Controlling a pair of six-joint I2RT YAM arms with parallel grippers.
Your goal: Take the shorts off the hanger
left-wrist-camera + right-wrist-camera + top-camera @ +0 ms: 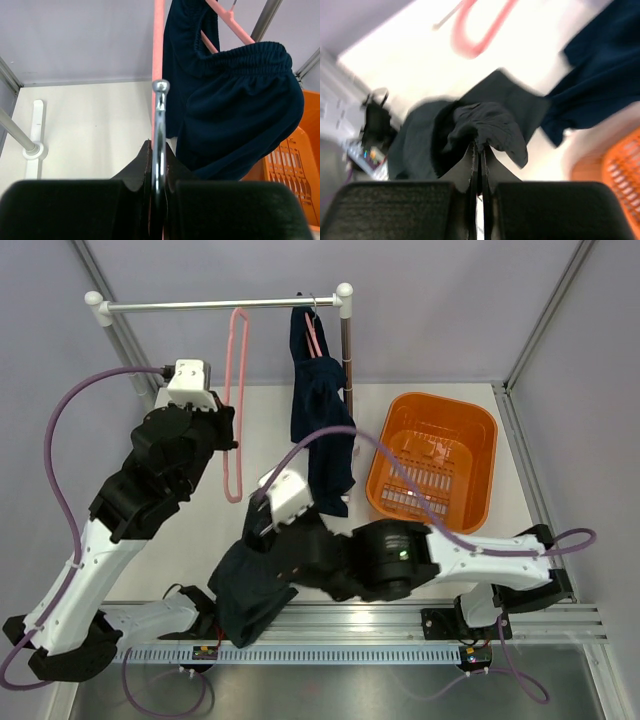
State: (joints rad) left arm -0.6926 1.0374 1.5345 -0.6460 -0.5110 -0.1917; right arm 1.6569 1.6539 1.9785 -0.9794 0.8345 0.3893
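Note:
One pair of dark navy shorts point(322, 420) hangs on a pink hanger point(316, 335) at the right end of the rail; it also shows in the left wrist view point(240, 115). A second pair of shorts point(250, 592) point(255, 558) hangs bunched from my right gripper, low near the table's front edge. In the right wrist view the right gripper point(481, 146) is shut on a fold of this cloth point(487, 122). My left gripper point(229, 445) is shut on a bare pink hanger point(237, 390). In the left wrist view the left gripper point(159, 146) clamps the hanger's chrome metal part point(160, 115).
A metal rail point(220, 305) on grey posts spans the back. An orange basket point(435, 460) stands at the right on the white table, beside the hanging shorts. Purple cables loop over both arms. A rail post foot point(35, 145) stands at the left.

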